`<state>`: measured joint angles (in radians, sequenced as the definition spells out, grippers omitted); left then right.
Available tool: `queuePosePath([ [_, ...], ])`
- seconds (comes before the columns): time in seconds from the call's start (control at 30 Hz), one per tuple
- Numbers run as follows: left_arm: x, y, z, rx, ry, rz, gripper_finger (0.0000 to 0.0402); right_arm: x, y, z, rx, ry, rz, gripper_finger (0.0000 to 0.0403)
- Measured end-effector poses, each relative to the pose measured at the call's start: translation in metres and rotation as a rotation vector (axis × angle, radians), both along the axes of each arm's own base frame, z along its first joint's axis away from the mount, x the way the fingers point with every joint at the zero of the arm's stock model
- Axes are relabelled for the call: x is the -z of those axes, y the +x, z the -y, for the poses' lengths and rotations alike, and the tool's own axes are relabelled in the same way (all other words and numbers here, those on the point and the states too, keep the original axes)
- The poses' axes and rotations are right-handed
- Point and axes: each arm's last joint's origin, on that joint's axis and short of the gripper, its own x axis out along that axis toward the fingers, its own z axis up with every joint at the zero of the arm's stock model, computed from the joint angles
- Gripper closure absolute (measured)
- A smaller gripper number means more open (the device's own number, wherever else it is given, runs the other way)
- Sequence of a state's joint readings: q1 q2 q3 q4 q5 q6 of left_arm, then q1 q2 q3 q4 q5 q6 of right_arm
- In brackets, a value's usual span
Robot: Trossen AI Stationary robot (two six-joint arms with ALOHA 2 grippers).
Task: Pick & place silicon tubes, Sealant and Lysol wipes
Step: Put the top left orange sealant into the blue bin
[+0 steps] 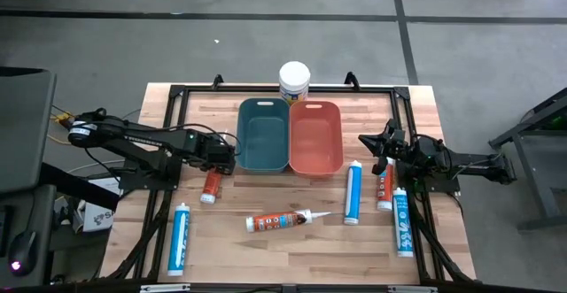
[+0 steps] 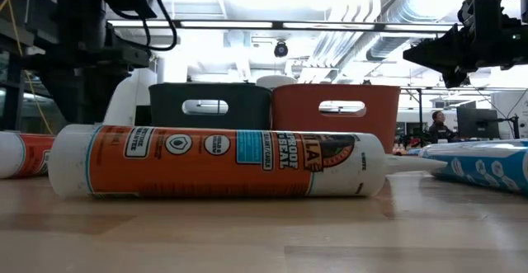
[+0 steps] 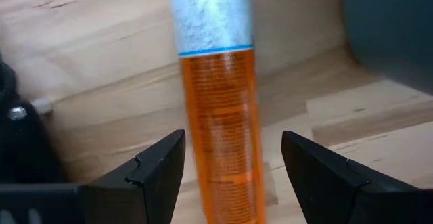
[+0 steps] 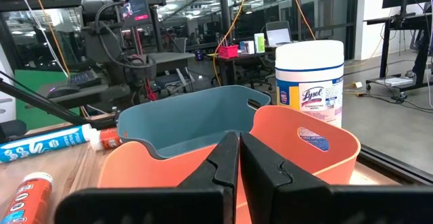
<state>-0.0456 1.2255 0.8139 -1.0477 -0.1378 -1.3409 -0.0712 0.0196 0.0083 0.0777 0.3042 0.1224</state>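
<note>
Orange sealant tube point(image 3: 220, 122) lies left of the teal bin point(image 1: 263, 134), between the left gripper's point(image 3: 233, 166) spread fingers, ungrasped. Right gripper point(image 4: 238, 158) waits clenched, empty. An off-centre closure might roll the tube away.

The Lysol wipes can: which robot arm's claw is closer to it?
Right, narrowly. The left gripper sits beside the teal bin's outer side, diagonally from the Lysol wipes behind the bins. The right gripper waits past the orange bin, slightly nearer.
</note>
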Motion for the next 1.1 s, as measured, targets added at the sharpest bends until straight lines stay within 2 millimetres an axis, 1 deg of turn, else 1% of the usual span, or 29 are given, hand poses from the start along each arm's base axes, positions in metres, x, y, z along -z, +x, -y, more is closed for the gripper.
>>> queuePosePath([
  [0.23,0.002,0.0,0.0,-0.028,0.012,0.01,0.0162,0.0,0.0,0.0,0.0,0.0,0.001,0.0391],
  [0.37,0.012,-0.005,-0.001,-0.08,0.007,-0.012,0.0162,0.0,0.0,0.0,0.0,0.0,0.0,0.0391],
  [0.53,0.026,-0.005,0.0,-0.076,-0.013,0.026,0.0162,0.0,0.0,0.0,0.0,0.0,0.0,0.0391],
  [0.8,0.046,-0.011,0.0,-0.078,-0.027,-0.005,0.0162,0.0,0.0,0.0,0.0,0.0,0.0,0.0391],
  [1.1,0.052,-0.011,0.0,-0.075,-0.033,-0.02,0.0162,0.0,0.0,0.0,0.0,0.0,0.0,0.0391],
])
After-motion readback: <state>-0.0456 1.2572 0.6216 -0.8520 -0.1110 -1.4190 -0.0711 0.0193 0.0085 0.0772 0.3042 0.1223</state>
